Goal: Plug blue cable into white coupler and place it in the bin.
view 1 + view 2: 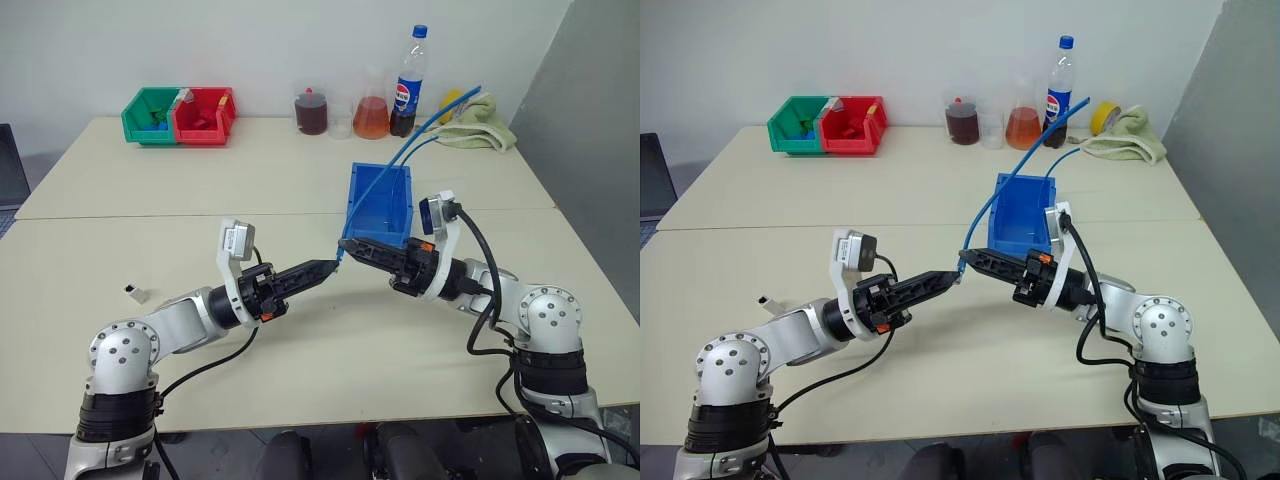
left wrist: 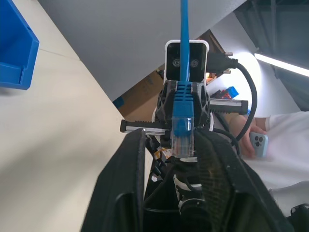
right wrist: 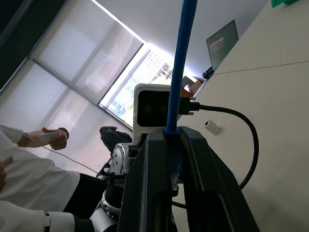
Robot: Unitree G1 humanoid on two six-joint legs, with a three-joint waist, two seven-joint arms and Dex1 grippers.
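The blue cable [image 1: 420, 135] runs from the back of the table over the bin [image 1: 380, 205] down to its clear plug [image 2: 182, 137]. My right gripper [image 1: 352, 246] is shut on the cable just behind the plug, holding it above the table in front of the bin. My left gripper [image 1: 333, 266] points at it tip to tip. Its fingers [image 2: 130, 169] stand open on either side of the plug, with a gap on one side only. The white coupler [image 1: 133, 292] lies on the table far to the left, beside my left arm and away from both grippers.
Small green [image 1: 153, 115] and red [image 1: 206, 115] bins stand at the back left. Flasks of liquid [image 1: 371, 112], a cola bottle [image 1: 410, 80], a roll of yellow tape [image 1: 1103, 116] and a towel [image 1: 480, 125] line the back right. A person holding a phone [image 2: 258, 145] is nearby.
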